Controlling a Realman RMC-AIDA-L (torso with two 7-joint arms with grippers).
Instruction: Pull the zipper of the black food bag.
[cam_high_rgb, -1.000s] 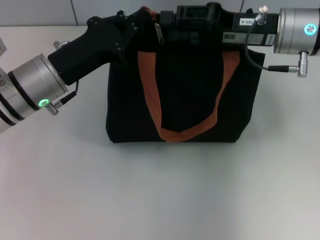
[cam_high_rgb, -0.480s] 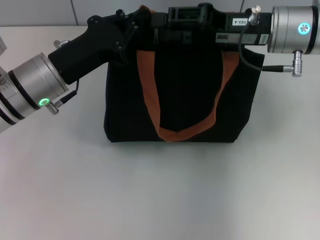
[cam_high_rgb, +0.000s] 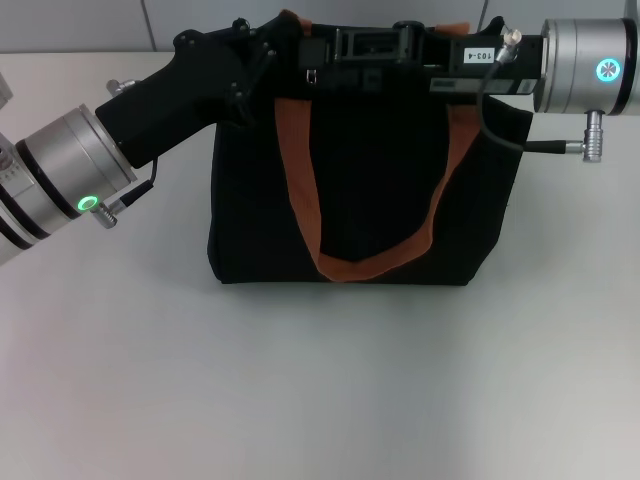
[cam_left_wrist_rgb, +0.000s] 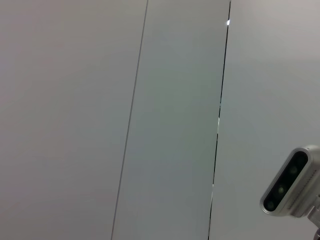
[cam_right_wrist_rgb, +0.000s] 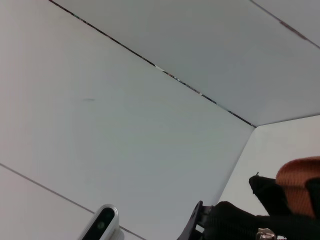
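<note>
From the head we see one bag (cam_high_rgb: 365, 190) on the tabletop (cam_high_rgb: 320, 380), two pincers along its top edge: left (cam_high_rgb: 268, 50), right (cam_high_rgb: 325, 55). The zipper (cam_high_rgb: 313, 76) shows beside the right one; we cannot tell either grip. Both wrist views show walls.

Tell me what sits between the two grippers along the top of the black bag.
In the head view, the left gripper and right gripper nearly meet atop the black food bag. Only an orange handle end and a small silver piece lie between.
</note>
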